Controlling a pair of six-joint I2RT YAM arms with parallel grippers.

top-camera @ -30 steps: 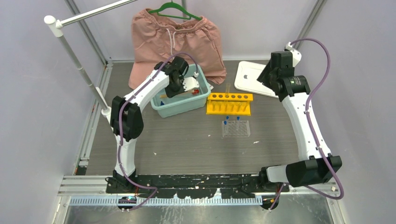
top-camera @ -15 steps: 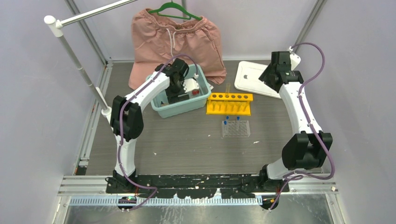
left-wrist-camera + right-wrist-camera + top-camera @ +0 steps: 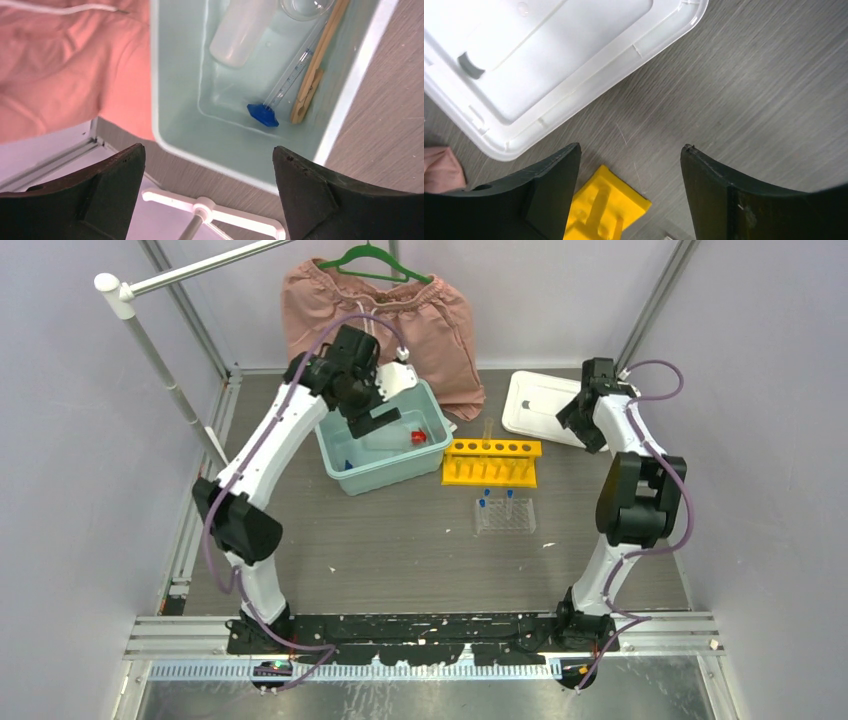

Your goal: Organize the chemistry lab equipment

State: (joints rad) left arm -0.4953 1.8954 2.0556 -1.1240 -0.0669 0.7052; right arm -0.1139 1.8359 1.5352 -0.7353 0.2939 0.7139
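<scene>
Top cam: L gripper [image 3: 372, 420] over teal bin [image 3: 335, 455], R gripper [image 3: 573, 415] over 1 white lid [image 3: 535, 400]. 2 racks: yellow rack [image 3: 490, 465], and clear rack [image 3: 505, 520] just in front of it w/ 3 blue-capped tubes [image 3: 508, 496]. 1 red-nozzle bottle [image 3: 400, 438] in bin. Pink shorts [image 3: 380, 330] on green hanger [image 3: 372, 258] at back.

L wrist: fingers [image 3: 90, 195] spread, nothing btwn. Bin holds 1 bottle, 1 beaker [image 3: 306, 5], 1 graduated cylinder [image 3: 287, 82] and 1 wooden clip [image 3: 315, 70] beside it.

R wrist: fingers [image 3: 549, 195] spread, empty. Lid and yellow rack corner below.

Surface: gray wood-grain table [image 3: 420, 560]. Room: pale walls [image 3: 70, 490], metal frame posts [image 3: 165, 390].
</scene>
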